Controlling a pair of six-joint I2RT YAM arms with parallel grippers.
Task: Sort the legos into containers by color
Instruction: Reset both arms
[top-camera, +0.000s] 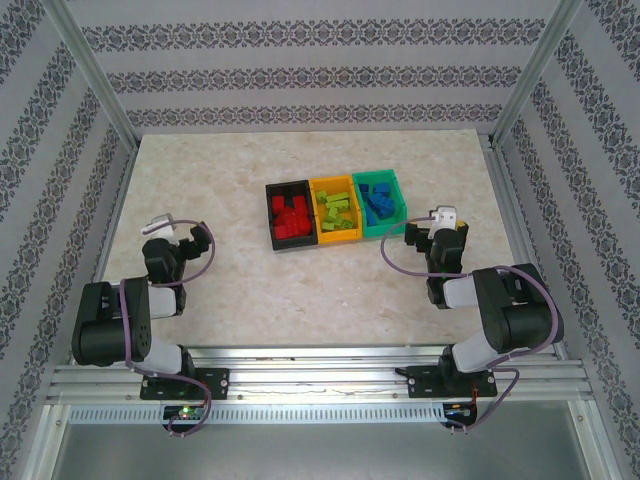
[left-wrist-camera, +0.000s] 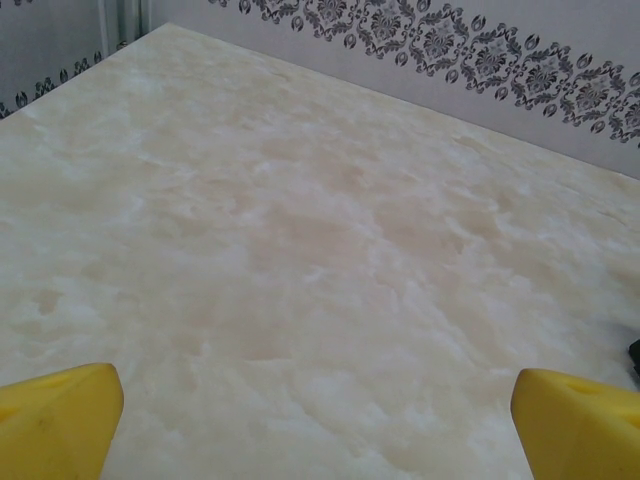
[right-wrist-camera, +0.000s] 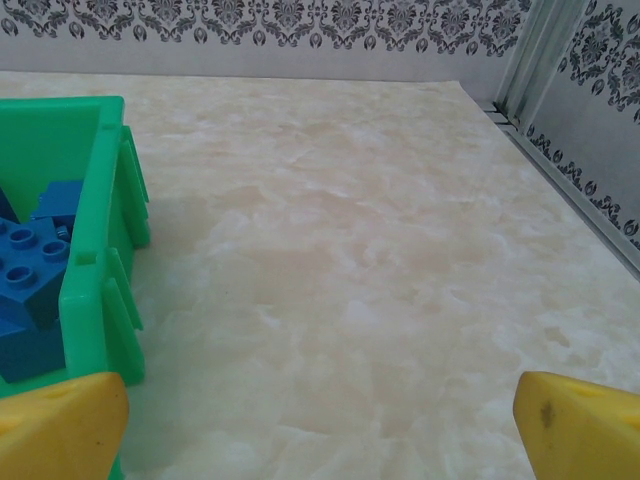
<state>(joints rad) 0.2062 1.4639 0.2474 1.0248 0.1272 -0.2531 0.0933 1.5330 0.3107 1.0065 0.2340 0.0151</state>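
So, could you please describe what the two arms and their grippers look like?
Both arms are built from chunky black segments with light grey joints. The left arm and right arm each carry a looping purple cable toward the wrist. The left gripper and right gripper have white heads, and their fingers are yellow wedges.

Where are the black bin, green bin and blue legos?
black bin (top-camera: 271, 215): top external view, left wall.
green bin (right-wrist-camera: 90, 320): right wrist view, side wall.
blue legos (right-wrist-camera: 25, 270): right wrist view, studded brick.
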